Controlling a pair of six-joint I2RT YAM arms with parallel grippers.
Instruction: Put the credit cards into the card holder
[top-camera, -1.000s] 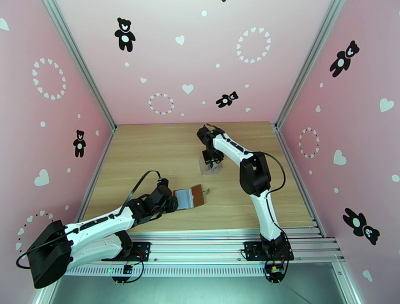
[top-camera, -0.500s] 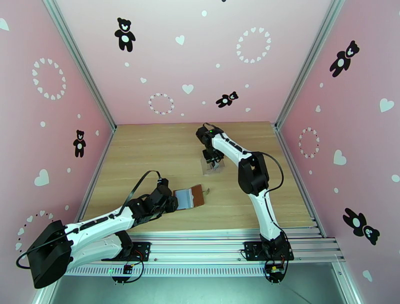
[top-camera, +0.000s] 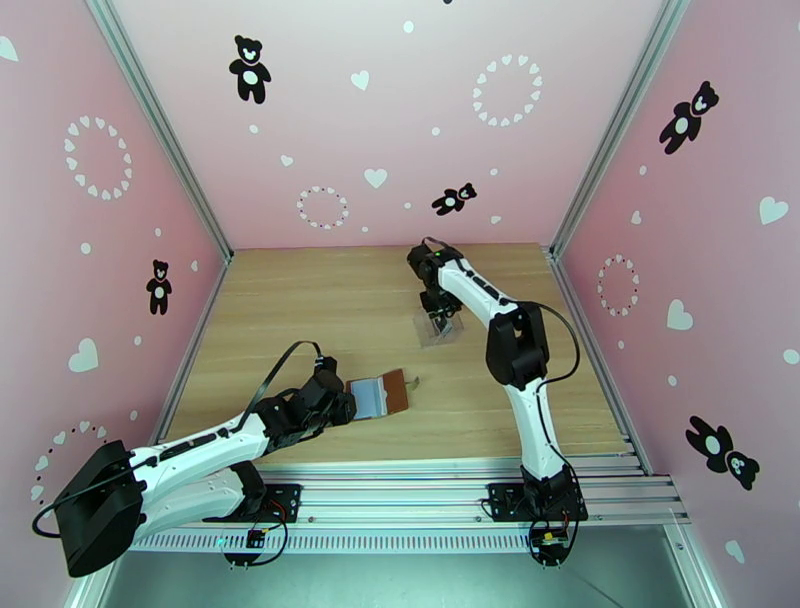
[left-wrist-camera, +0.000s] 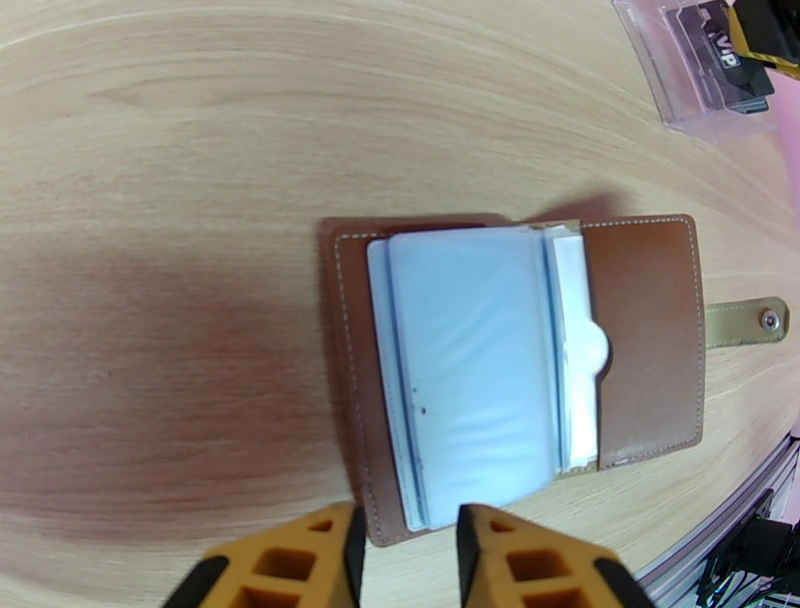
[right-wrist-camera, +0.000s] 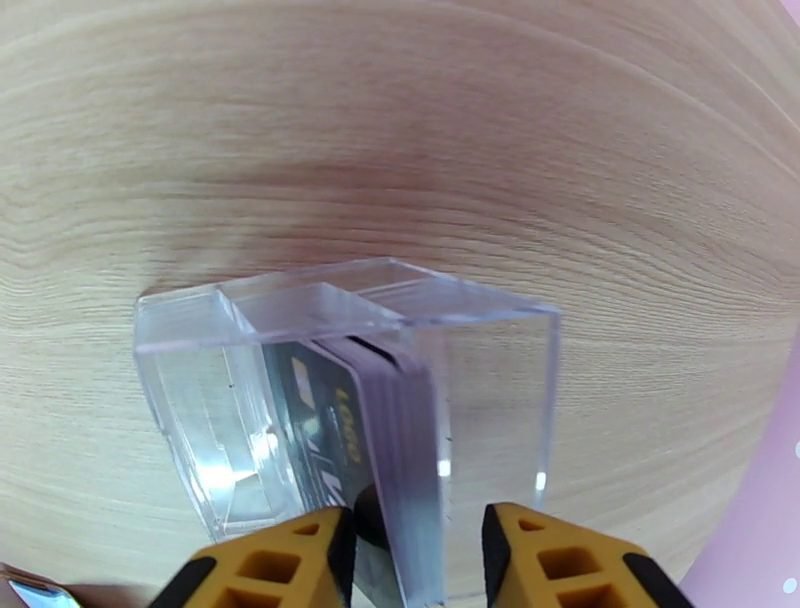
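Observation:
The card holder (top-camera: 382, 393) lies open and flat on the table, brown leather (left-wrist-camera: 650, 330) around pale see-through pockets, snap tab to the right. My left gripper (top-camera: 345, 403) sits at its near edge, its fingers (left-wrist-camera: 410, 560) a narrow gap apart with the wallet's edge showing between them. The credit cards (right-wrist-camera: 335, 430), dark with pale print, stand on edge inside a clear plastic case (right-wrist-camera: 200, 400). My right gripper (right-wrist-camera: 415, 570) straddles the cards and a clear wall of the case from above. Its left finger touches a card; its right finger stands slightly off the wall.
The clear case (top-camera: 438, 332) stands mid-table, behind and to the right of the wallet, and it appears at the top right of the left wrist view (left-wrist-camera: 680, 70). Bare wooden table (top-camera: 300, 300) lies between them. Pink walls enclose the table on three sides.
My right gripper has shifted a little to the right, the clear case has shifted with it, and its fingers have narrowed around the cards. The left arm and wallet have not moved.

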